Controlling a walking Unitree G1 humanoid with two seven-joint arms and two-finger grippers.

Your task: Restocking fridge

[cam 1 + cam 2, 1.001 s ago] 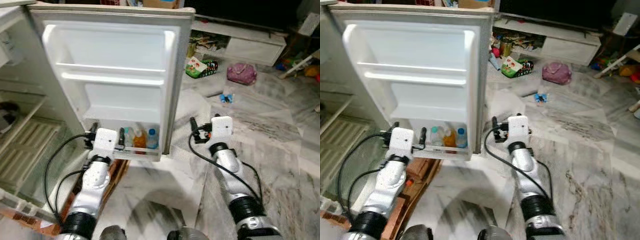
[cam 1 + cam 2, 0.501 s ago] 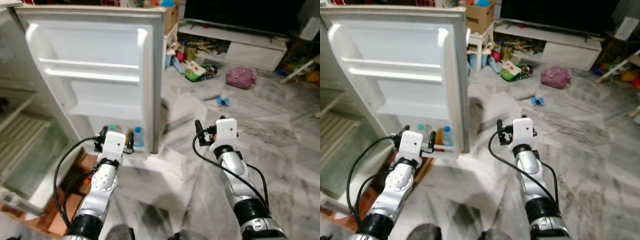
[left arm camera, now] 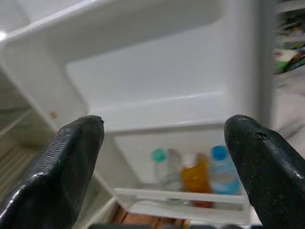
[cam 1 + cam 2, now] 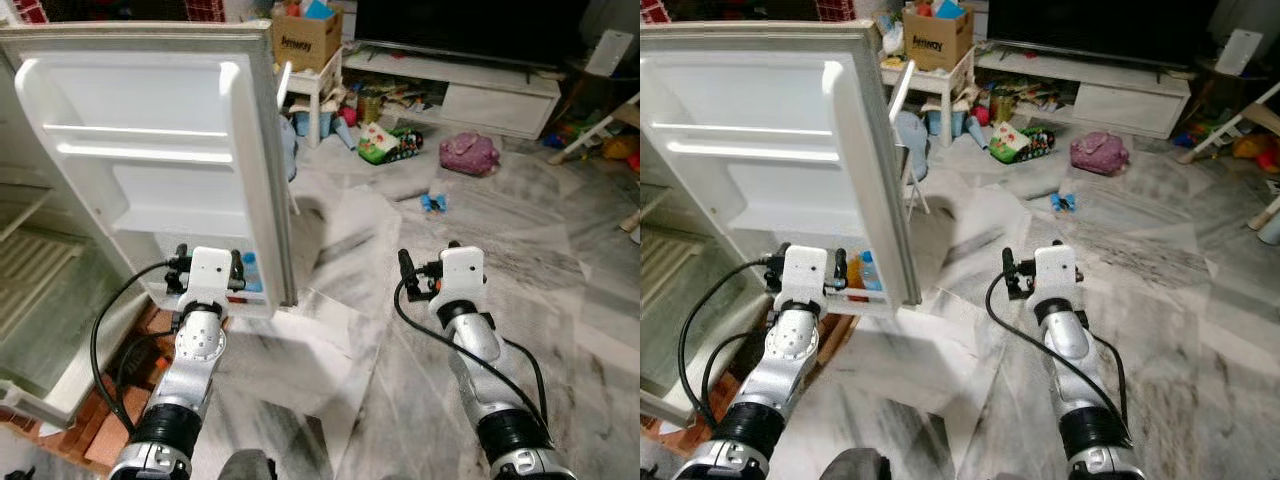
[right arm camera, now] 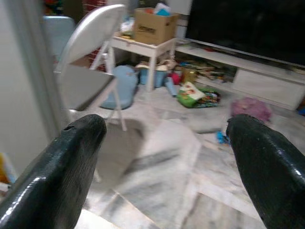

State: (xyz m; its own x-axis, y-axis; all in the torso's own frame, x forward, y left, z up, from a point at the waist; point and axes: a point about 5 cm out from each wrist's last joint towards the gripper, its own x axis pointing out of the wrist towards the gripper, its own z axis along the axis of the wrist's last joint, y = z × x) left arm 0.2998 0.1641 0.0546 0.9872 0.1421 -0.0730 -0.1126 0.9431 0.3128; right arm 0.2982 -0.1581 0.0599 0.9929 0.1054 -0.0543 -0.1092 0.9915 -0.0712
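- fridge door (image 4: 150,170): white, swung wide open, inner face toward the robot; two moulded shelves across the upper part, a bare recess below them, and a low bin at the bottom.
- handling, door: judged stiff and fairly heavy, swinging on its hinge; best pushed on the free edge (image 4: 262,160), where the plastic lip gives a broad flat face. smooth plastic, likely slippery for black fingers.
- door bin (image 3: 183,198): holds three bottles standing side by side behind a white rail.
- bottles: a clear one with a green cap (image 3: 159,164), an orange one (image 3: 194,174) in the middle, a clear one with a blue cap (image 3: 221,167). caps on, all upright.
- handling, bottles: judged light to middling, thin plastic that gives under a squeeze, rounded and smooth; take hold at mid-body above the rail, lifting straight up to clear it.
- left gripper (image 4: 207,270): raised just in front of the bin, jaws spread wide, nothing between them; in the left wrist view the fingers (image 3: 62,162) frame the three bottles.
- right gripper (image 4: 1035,275): held out over the marble floor (image 4: 560,260), well apart from the fridge, jaws likewise wide and empty.
- fridge body (image 4: 40,290): to the robot's left, interior with a wire shelf partly in view.
- surroundings: toys scattered on the floor, a pink bag (image 4: 468,153), a cardboard box (image 4: 306,38) on a small white table, a low tv stand (image 4: 470,90) behind.
- no fresh stock is in either gripper; restocking judged not yet under way.
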